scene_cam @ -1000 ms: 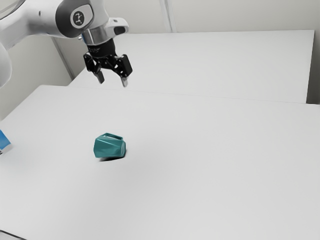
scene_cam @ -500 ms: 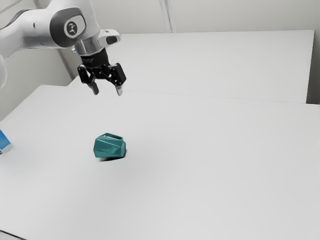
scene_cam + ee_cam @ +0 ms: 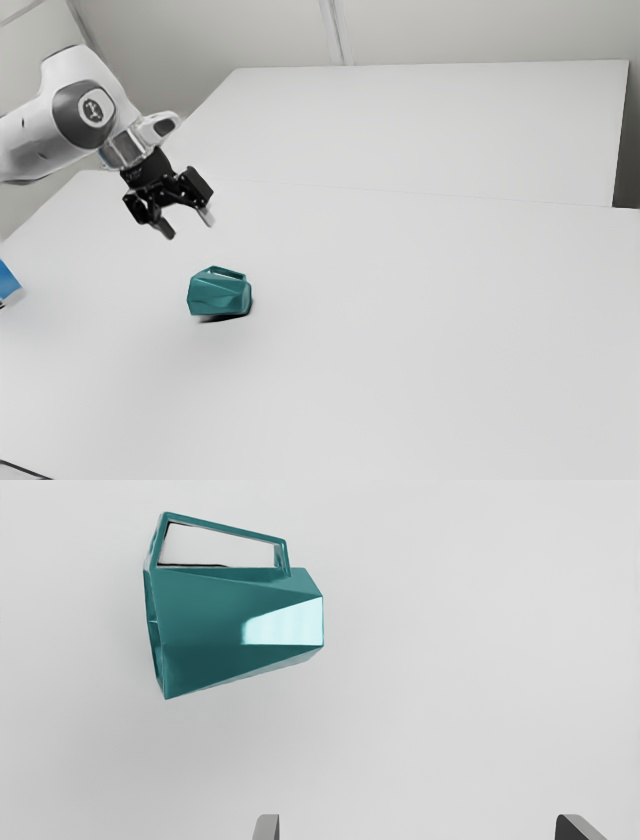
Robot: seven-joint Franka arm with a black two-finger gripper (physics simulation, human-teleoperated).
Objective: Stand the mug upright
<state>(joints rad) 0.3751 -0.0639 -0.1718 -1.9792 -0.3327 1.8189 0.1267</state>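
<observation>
While the teal mug (image 3: 218, 293) lies on its side on the tabletop (image 3: 400, 330) (its open mouth (image 3: 154, 635) faces sideways), we have just brought our end effector (image 3: 188, 227) lower and toward the exterior view's left. It is released, fingers (image 3: 267, 829) wide apart, above the tabletop and clear of the mug, which hasn't shifted. Our judgement: we're lining up a grasp, with the uprighting still to do.
</observation>
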